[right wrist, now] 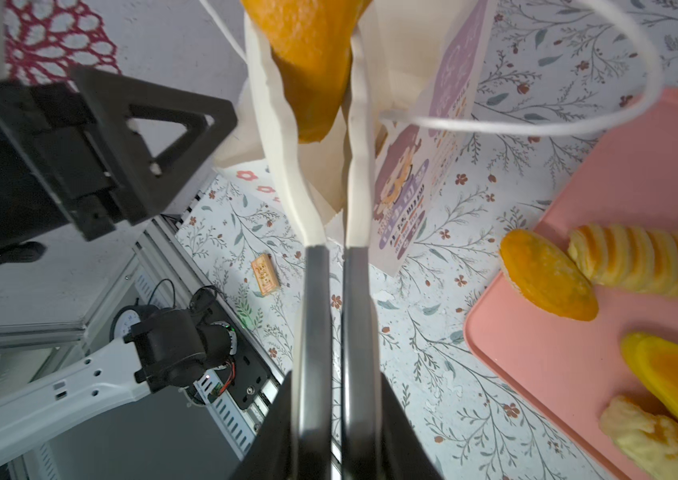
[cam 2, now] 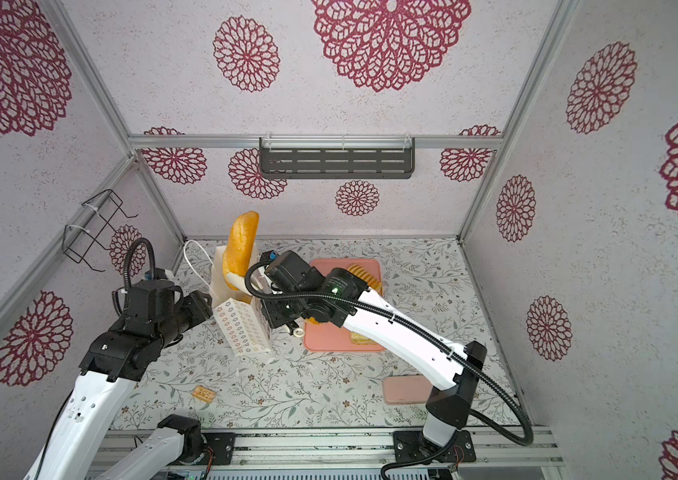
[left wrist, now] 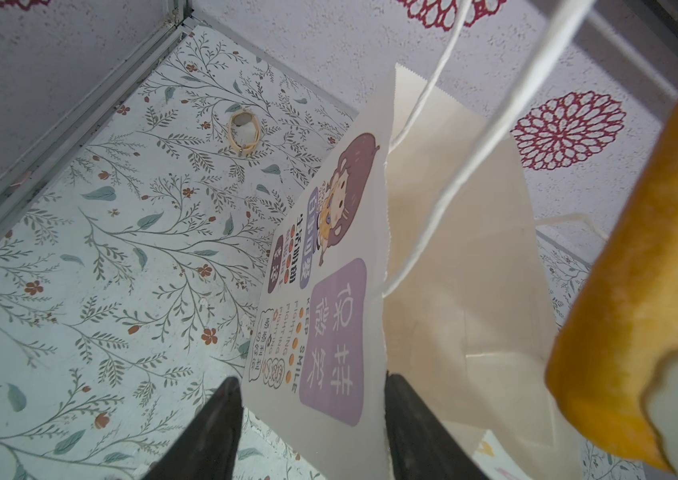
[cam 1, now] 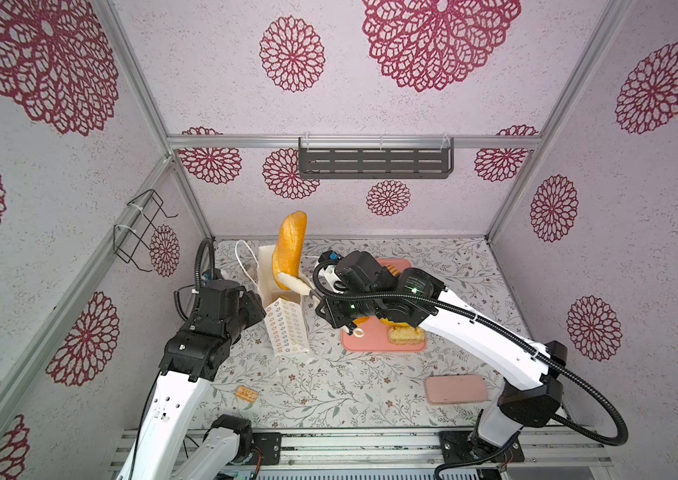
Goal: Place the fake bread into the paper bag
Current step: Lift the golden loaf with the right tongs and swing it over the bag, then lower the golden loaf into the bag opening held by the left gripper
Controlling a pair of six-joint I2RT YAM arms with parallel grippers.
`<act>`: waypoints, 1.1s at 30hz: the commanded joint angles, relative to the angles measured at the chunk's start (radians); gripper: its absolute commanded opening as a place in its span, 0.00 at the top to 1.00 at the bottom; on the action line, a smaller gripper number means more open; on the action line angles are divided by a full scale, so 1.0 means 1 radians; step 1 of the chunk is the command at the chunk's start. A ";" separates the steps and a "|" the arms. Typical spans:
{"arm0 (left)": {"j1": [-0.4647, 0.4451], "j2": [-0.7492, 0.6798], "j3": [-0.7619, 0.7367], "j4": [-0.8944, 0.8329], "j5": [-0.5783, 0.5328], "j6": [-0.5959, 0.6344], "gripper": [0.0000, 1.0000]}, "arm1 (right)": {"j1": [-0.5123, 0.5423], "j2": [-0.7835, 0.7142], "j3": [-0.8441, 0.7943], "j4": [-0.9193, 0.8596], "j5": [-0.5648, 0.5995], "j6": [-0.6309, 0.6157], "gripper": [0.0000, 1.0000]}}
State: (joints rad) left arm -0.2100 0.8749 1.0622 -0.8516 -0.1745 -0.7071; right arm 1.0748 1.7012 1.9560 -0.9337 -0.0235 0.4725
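A long golden loaf of fake bread [cam 1: 289,245] stands nearly upright with its lower end at the open mouth of the paper bag [cam 1: 287,328]. White-tipped metal tongs [right wrist: 335,291] pinch that lower end [right wrist: 308,83]. My right gripper [right wrist: 335,395] is shut on the tongs' handles, just right of the bag [cam 2: 242,328]. My left gripper [left wrist: 312,382] is at the bag's left side, half open, one finger [left wrist: 221,415] outside the printed wall [left wrist: 329,332] and one inside. More bread lies on the pink tray [right wrist: 578,374]: a ridged roll [right wrist: 640,266], an oval bun [right wrist: 545,274], a flaky pastry [right wrist: 653,436].
The pink tray [cam 1: 370,340] lies under my right arm. A small tan cracker [cam 1: 245,392] lies near the front left, and a pink case [cam 1: 455,388] lies front right. A rubber band [left wrist: 244,132] is by the back corner. A wire rack [cam 1: 142,228] hangs on the left wall.
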 commanded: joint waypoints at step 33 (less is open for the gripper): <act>0.018 -0.007 -0.028 0.017 0.004 -0.003 0.42 | 0.019 0.074 0.199 -0.134 0.130 -0.069 0.60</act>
State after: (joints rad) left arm -0.2001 0.8700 1.0470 -0.8505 -0.1696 -0.7074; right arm 1.0893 1.7992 2.1113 -1.0988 0.0608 0.4179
